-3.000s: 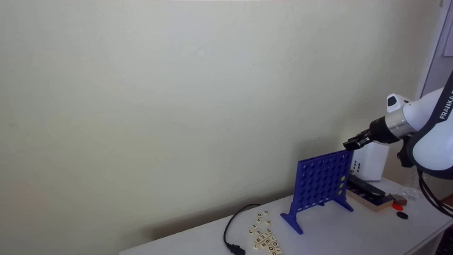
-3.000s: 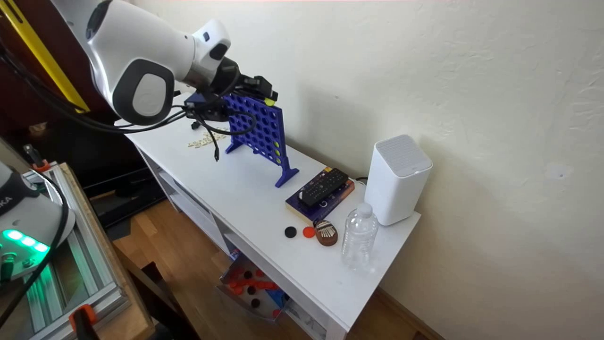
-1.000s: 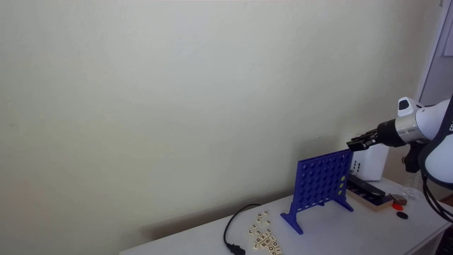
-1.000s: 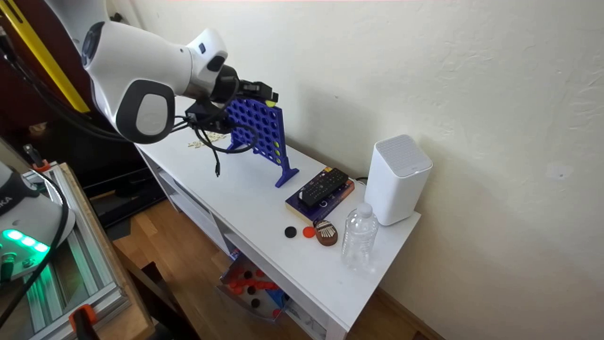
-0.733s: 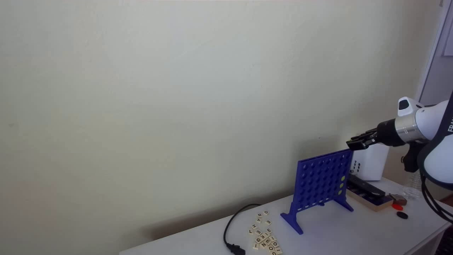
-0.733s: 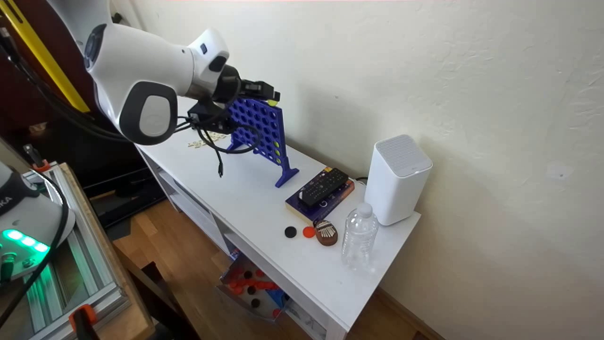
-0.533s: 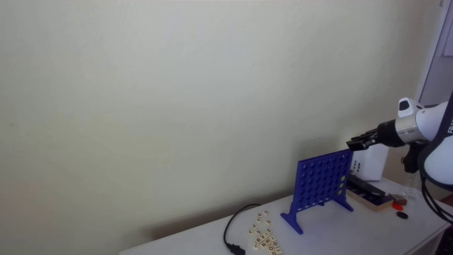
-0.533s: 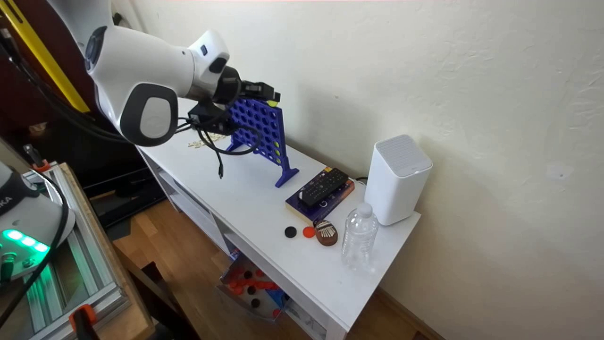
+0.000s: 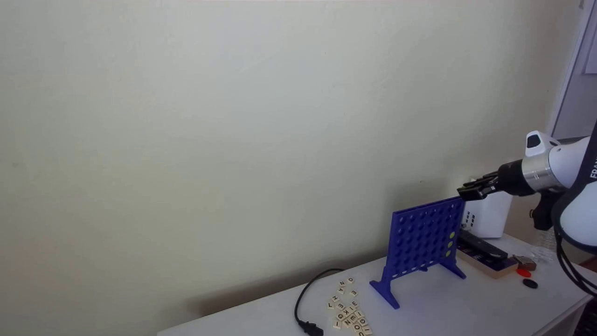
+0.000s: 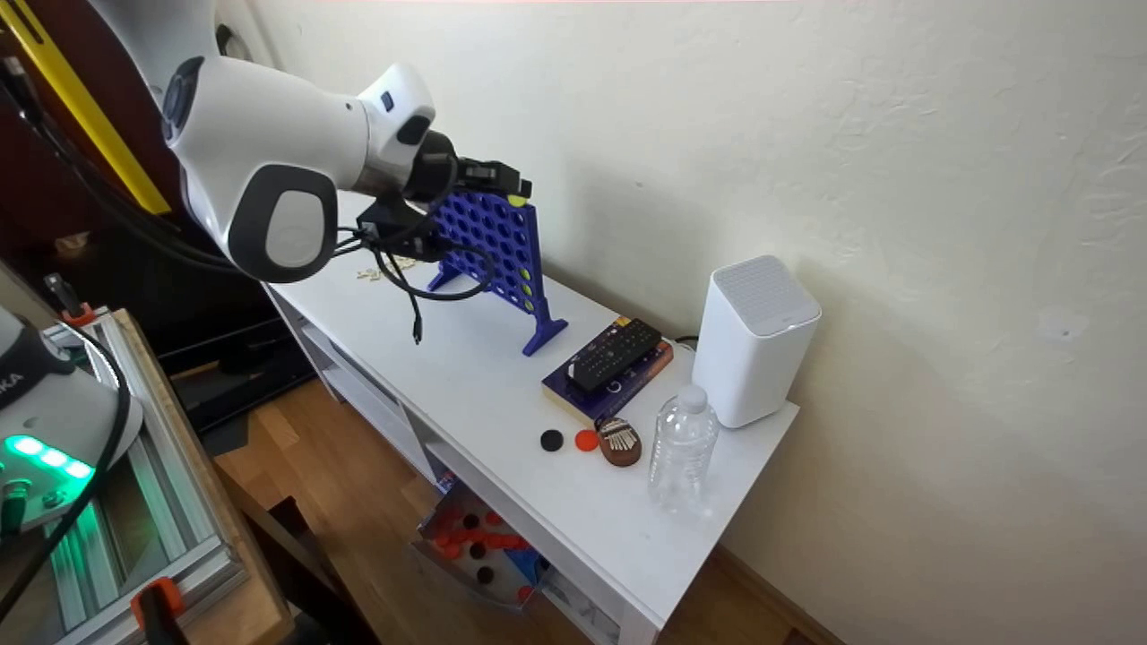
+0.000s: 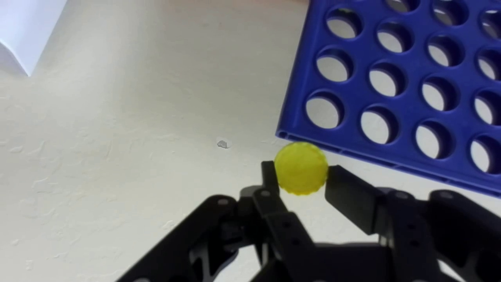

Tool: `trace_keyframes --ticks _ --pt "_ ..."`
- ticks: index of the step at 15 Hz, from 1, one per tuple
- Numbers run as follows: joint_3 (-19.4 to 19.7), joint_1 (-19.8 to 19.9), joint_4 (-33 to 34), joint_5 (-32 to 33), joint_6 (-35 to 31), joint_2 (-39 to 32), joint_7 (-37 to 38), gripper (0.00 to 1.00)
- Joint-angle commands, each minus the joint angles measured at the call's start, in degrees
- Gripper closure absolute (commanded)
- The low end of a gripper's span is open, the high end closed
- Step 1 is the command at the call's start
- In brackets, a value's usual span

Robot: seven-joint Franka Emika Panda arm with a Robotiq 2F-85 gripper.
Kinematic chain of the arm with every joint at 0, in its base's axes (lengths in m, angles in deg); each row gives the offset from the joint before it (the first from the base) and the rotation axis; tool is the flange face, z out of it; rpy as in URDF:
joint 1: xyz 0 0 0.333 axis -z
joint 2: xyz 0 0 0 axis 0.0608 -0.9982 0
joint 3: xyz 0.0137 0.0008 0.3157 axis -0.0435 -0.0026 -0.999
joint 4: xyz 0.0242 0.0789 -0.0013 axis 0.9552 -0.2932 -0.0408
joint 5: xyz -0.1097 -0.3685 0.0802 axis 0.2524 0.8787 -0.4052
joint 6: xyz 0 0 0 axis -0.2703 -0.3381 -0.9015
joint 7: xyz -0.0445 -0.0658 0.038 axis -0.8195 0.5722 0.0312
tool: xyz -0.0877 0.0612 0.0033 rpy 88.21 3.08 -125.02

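Note:
My gripper (image 11: pixel 301 172) is shut on a yellow disc (image 11: pixel 300 168), its fingertips pressing on opposite edges, the round face toward the wrist camera. A blue upright grid rack (image 11: pixel 351 135) with rows of round holes stands right by the disc. In both exterior views the gripper (image 9: pixel 468 190) is at the top edge of the rack (image 9: pixel 424 238), above its end column. That column holds several yellow discs (image 9: pixel 450 244) low down. The held disc (image 10: pixel 517 201) shows just over the rack's top corner in an exterior view; whether it touches the slot I cannot tell.
Beyond the rack's end lie a book (image 10: pixel 573 394) with a remote (image 10: pixel 618 352), a white box-shaped device (image 10: pixel 753 358), a clear bottle (image 10: pixel 684 448), a thumb piano (image 10: pixel 619 442), a black disc (image 10: pixel 552 440) and a red disc (image 10: pixel 586 440). Letter tiles (image 9: pixel 350 317) and a cord (image 9: pixel 301 298) lie past the opposite end.
Over the last three seconds the arm has shifted slightly along the rack toward its end, carrying the yellow disc. In the last half second it has hardly moved. The grip is unchanged.

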Motion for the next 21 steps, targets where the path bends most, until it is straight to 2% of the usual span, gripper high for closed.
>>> trace_keyframes --ticks 1,21 --pt "-0.1 1.0 0.8 2.0 -2.6 -1.4 1.3 0.87" --pt "-0.5 0.5 1.9 1.5 -1.9 -1.4 2.2 0.87"
